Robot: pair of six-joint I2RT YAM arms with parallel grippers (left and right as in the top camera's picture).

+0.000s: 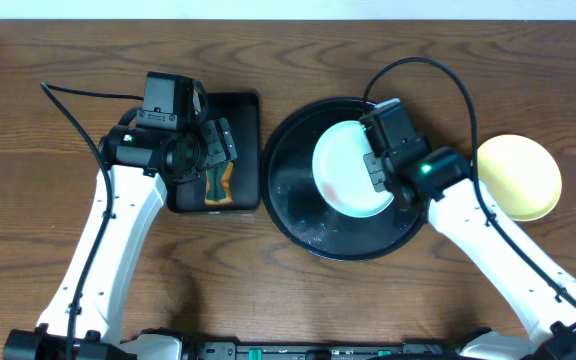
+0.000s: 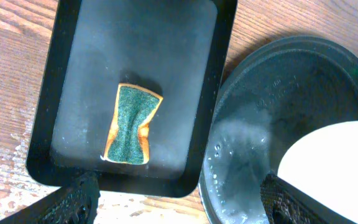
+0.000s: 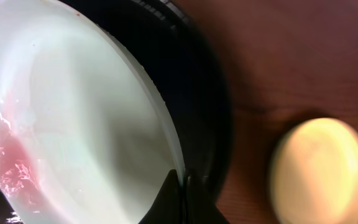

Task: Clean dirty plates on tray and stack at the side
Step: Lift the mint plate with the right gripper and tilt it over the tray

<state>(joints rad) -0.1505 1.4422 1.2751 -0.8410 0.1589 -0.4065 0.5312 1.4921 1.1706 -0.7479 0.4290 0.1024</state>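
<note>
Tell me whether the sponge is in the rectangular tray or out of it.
In: the sponge lies flat inside the rectangular tray, on its floor.

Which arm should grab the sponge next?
Left, probably. The left pincer hangs open just above the sponge in the rectangular tray. The right pincer is busy, shut on the rim of the smeared plate.

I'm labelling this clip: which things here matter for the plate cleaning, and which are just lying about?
In the job: mint plate, yellow plate, round tray, sponge.
Lying about: rectangular tray, merely holding the sponge.
</note>
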